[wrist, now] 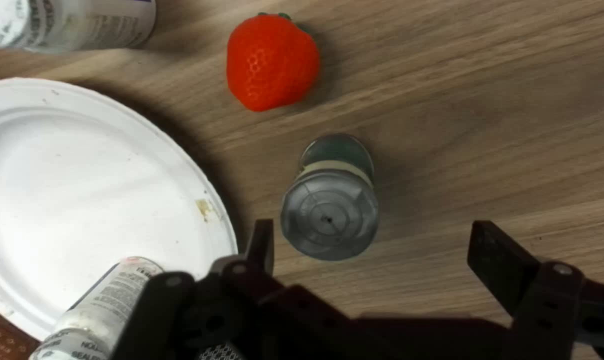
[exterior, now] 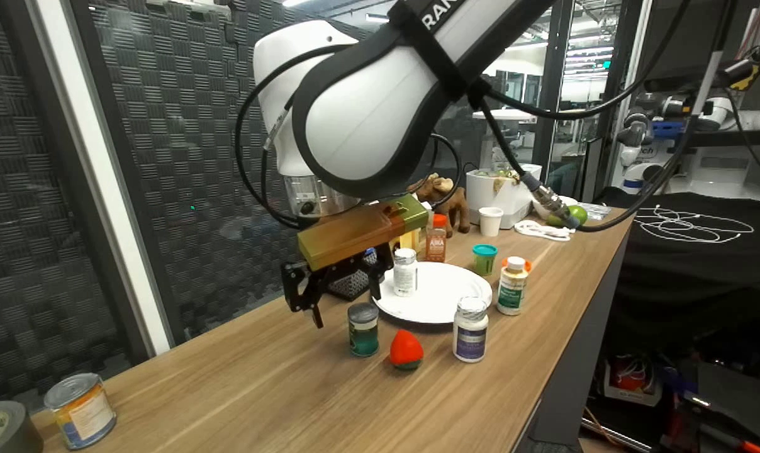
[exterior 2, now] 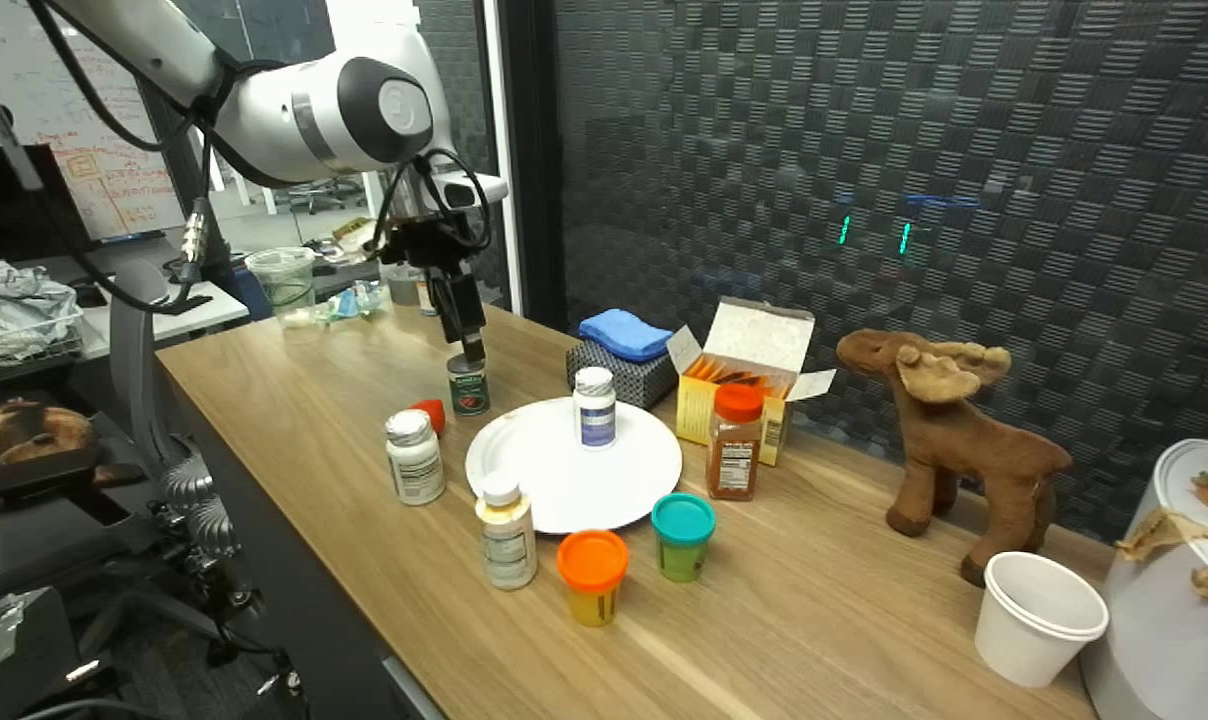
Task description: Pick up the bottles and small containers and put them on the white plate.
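My gripper (wrist: 374, 230) stands open with nothing held. Below its jaws, nearer the left finger in the wrist view, a green container with a grey lid (wrist: 330, 215) stands on the table. A red strawberry-like piece (wrist: 273, 62) lies near it. The white plate (exterior 2: 544, 490) bears one upright white bottle (exterior 2: 595, 412). Around the plate, on the table, stand a purple-labelled white bottle (exterior: 470, 336), a green-labelled bottle (exterior: 512, 288), a teal-lidded container (exterior 2: 683, 545), an orange-lidded container (exterior 2: 593, 590) and a red-capped spice bottle (exterior 2: 734, 450).
An open yellow box (exterior 2: 749, 365), a blue cloth (exterior 2: 624, 333) on a dark patterned box, and a plush moose (exterior 2: 974, 440) line the wall side. White cups (exterior 2: 1039, 620) stand by the planter. A larger tin can (exterior: 81, 412) and a tape roll (exterior: 9, 428) sit at the far end.
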You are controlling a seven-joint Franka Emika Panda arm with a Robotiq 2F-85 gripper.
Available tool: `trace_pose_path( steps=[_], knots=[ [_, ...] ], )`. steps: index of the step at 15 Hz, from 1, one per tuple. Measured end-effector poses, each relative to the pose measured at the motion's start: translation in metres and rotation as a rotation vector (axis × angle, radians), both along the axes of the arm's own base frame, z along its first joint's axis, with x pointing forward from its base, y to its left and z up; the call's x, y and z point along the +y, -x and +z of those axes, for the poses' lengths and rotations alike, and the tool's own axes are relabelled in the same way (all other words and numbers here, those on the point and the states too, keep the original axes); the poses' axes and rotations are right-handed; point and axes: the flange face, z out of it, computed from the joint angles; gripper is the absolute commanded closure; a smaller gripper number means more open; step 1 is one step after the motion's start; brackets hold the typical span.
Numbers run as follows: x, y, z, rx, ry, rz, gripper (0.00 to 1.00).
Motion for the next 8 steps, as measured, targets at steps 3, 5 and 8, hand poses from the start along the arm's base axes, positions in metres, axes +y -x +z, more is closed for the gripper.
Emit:
trace_pose_path(
  steps=[3,5,8],
  knots=[
    [-0.002,-0.001,0.0,0.001,0.021,0.007,0.0],
    [-0.003,0.0,-0.002,0.009,0.025,0.009,0.26],
    [-0.006,0.0,-0.011,0.028,0.034,0.007,0.5]
  ],
)
